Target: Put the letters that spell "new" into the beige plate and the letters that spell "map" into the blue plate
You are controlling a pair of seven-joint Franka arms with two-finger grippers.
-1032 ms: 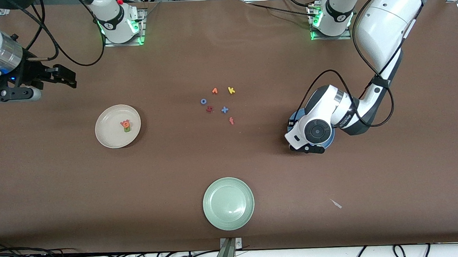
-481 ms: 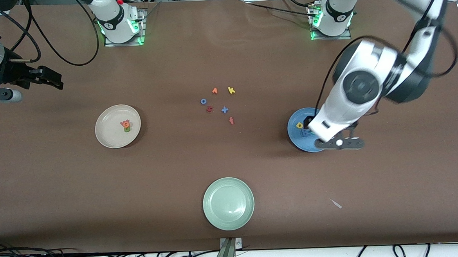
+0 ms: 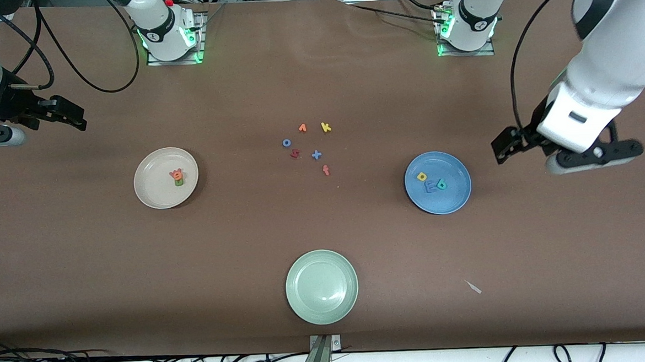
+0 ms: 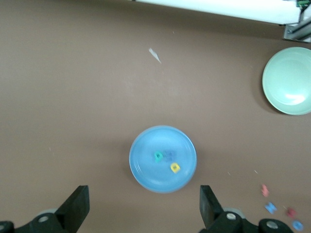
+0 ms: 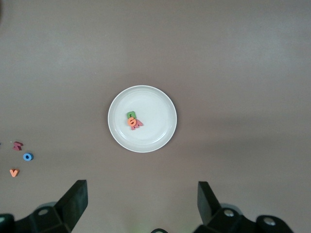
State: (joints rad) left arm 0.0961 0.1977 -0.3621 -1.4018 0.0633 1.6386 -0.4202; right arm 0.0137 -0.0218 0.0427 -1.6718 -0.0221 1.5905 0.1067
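Since a second ago the left gripper (image 3: 506, 150) has lifted off the blue plate (image 3: 456, 199) and swung out over bare worktop (image 3: 326, 247) toward the left arm's end; the plate, covered by the wrist then, now shows in full. Jaws wide apart, nothing between them; its wrist view shows both fingers (image 4: 75, 206) spread with only worktop and plate under them.

Blue plate holds three foam letters: yellow p (image 3: 422, 177), blue m (image 3: 430, 186), teal a (image 3: 440, 184), clustered close together, m touching or nearly touching its neighbours.

Right gripper (image 3: 71, 118) has drawn a little further toward the right arm's end of the worktop and hangs there waiting, jaws spread wide, empty.

Beige plate (image 3: 155, 195) holds green n (image 5: 130, 115), orange e (image 5: 132, 122) and salmon-pink w (image 5: 138, 124) in one tight heap, overlapping.

Loose letters sit mid-worktop between the two plates: yellow k (image 3: 326, 127), orange v (image 3: 302, 128), blue o (image 3: 286, 143), dark red s (image 3: 295, 154), blue x (image 3: 316, 155), red f (image 3: 326, 170).

Pale green plate (image 3: 307, 308) lies nearest the front camera. Small pale scrap (image 3: 474, 287) lies on the worktop toward the left arm's end from it.
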